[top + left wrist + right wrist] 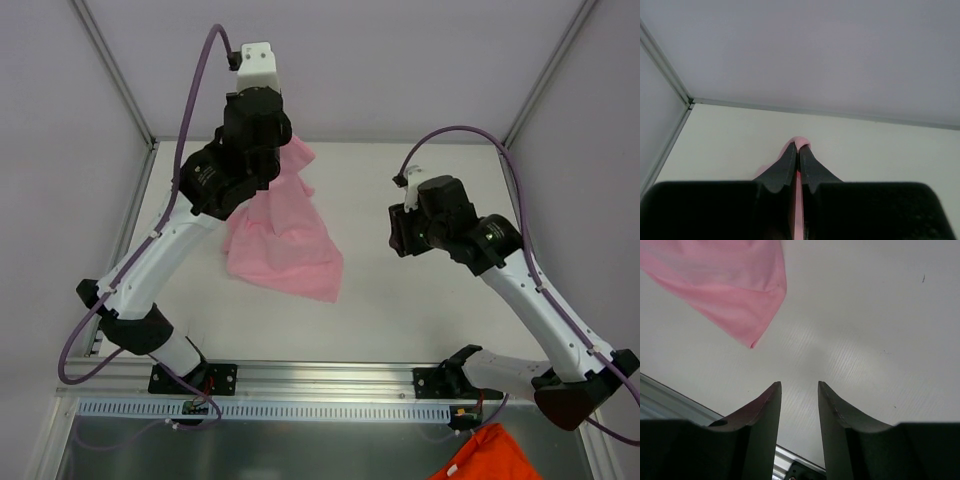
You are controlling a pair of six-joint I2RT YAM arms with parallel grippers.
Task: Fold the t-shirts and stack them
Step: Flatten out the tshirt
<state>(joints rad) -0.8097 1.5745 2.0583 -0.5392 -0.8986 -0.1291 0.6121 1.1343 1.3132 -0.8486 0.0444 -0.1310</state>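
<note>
A light pink t-shirt (285,245) hangs bunched from my left gripper (283,160), lifted above the white table in the top view. The left wrist view shows the gripper (799,147) shut on a fold of the pink t-shirt (799,141), with fabric pinched between the black fingers. My right gripper (398,228) is open and empty, right of the shirt and apart from it. In the right wrist view the gripper (799,385) stands open above bare table, and the shirt's lower corner (735,290) shows at the upper left.
The white table (420,320) is walled by pale panels with metal corner posts (115,75). A metal rail (330,375) runs along the near edge. An orange cloth (490,458) lies below the rail at the bottom right.
</note>
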